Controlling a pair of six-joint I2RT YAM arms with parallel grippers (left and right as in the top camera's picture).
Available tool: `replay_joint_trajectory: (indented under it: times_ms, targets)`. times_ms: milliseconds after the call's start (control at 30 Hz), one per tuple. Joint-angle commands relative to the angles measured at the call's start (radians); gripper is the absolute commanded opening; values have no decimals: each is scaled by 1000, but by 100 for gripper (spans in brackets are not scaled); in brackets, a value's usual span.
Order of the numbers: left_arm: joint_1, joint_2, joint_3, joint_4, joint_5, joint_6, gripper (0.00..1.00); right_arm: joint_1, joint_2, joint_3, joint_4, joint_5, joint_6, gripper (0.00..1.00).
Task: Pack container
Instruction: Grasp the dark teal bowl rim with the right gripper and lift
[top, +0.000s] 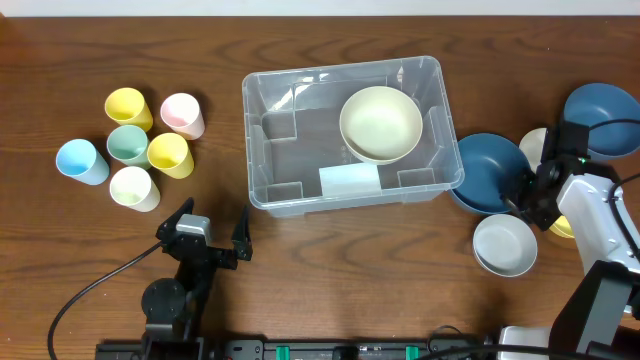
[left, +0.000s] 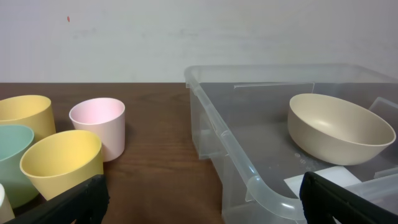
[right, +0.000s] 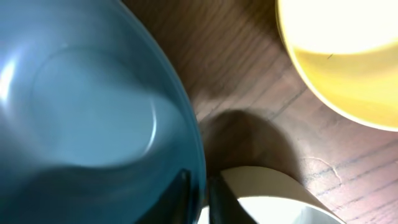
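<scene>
Container (top: 252, 140): sitting upright and open-topped at the middle of the bench (top: 400, 280). Holding 1 cream bowl (top: 380, 123) in its right half, with the bowl appearing tilted in the left wrist view. Carrying a pale label (top: 350, 181) on the base, near the front wall.

Cups: standing in a group of 6 to the left, well apart from the container: yellow cup (top: 128, 106), pink cup (top: 183, 114), green cup (top: 127, 143), second yellow cup (top: 169, 154), blue cup (top: 80, 160), white cup (top: 133, 187).

Left gripper (top: 208, 232): hanging near the container's front-left corner, not touching it. Fingers (left: 68, 202) spreading wide, holding nothing.

Right gripper (right: 199, 196): working at the dark blue bowl (top: 488, 165), just beside the container's right wall. Fingers sitting narrow, pinching the bowl rim, 1 inside and 1 outside.

Other bowls: grey bowl (top: 505, 245) lying just beside the dark blue bowl; yellow bowl (right: 348, 56) lying near it; second blue bowl (top: 600, 105) lying at far right.
</scene>
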Motion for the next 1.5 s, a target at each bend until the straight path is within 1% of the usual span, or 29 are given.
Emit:
replay_joint_trajectory:
  times_ms: [0,133,267,900,1233,1467]
  targets:
    - [-4,-6,-18,-33,11,14,98,-5,3,-6,8,11,0,7]
    - [-4,-6,-18,-32,11,14,98,-5,3,-6,22,33,0,2]
    - [-4,-6,-18,-33,11,14,98,-5,3,-6,28,63,0,1]
    - [-4,-6,-18,-33,11,14,98,-5,3,-6,200,82,-34,1]
    - [-4,-6,-18,-32,11,14,98,-5,2,-1,351,80,-51,1]
    - [-4,-6,-18,-33,11,14,98,-5,-23,65,376,70,-54,1]
